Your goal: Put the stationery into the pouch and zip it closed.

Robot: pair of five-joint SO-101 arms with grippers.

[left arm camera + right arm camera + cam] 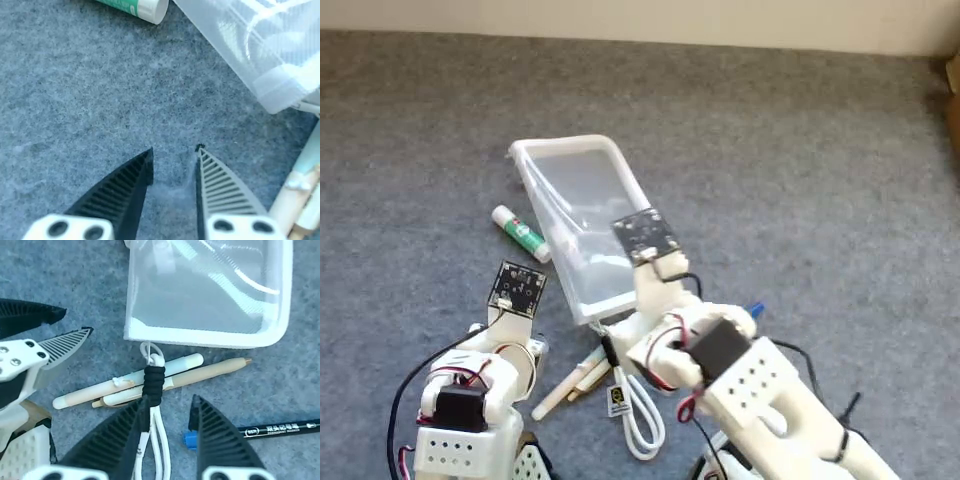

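Right claw [170, 400] beside pens [175, 374], lengthwise along pouch [200, 337]

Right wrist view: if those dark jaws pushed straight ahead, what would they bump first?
Probably the cream pens lying crosswise just ahead, beside the white cable; the pouch lies beyond. Depth is unclear, so the jaws might touch the carpet first.

Bright, soft daylight lies evenly over the carpet [800, 150], and shadows stay faint and short. White glare streaks the pouch [582, 205], toward one o'clock of centre.
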